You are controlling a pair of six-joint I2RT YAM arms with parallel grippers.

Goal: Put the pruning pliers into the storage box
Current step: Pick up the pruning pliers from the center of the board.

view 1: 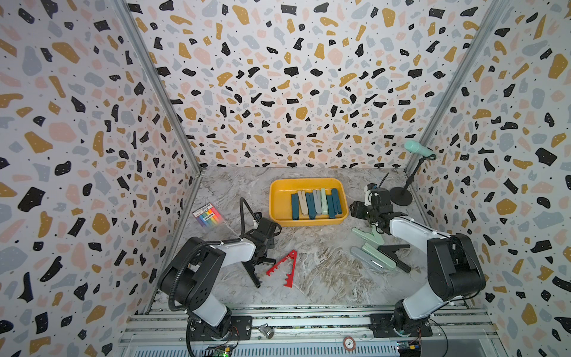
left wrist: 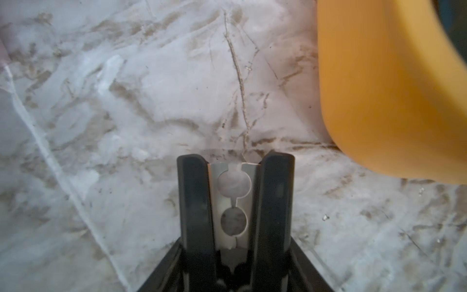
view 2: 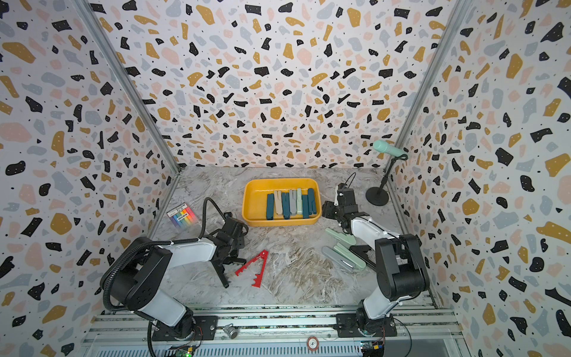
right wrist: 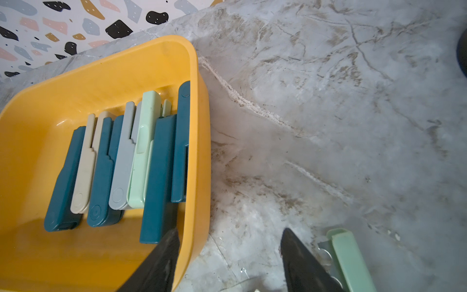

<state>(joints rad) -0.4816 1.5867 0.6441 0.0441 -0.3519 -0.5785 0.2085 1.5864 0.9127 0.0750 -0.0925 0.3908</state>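
We're pinching black pliers (left wrist: 194, 202) in left gripper (view 1: 261, 262), fingers about half open, tool sticking out along them. Box (view 1: 279, 197) is lying just beyond, twd right side, its left half bare. Right gripper (right wrist: 230, 232) is hovering half-open, empty, over box's right wall

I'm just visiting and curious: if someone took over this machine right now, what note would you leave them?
Left pincer: clamped on black pliers, beside the storage box.
Right pincer: open, empty, by the box's edge.
Done: about seven pliers in the box.
To do: the held pair, the red pliers mid-table, and the mint, grey and black ones by the right arm.
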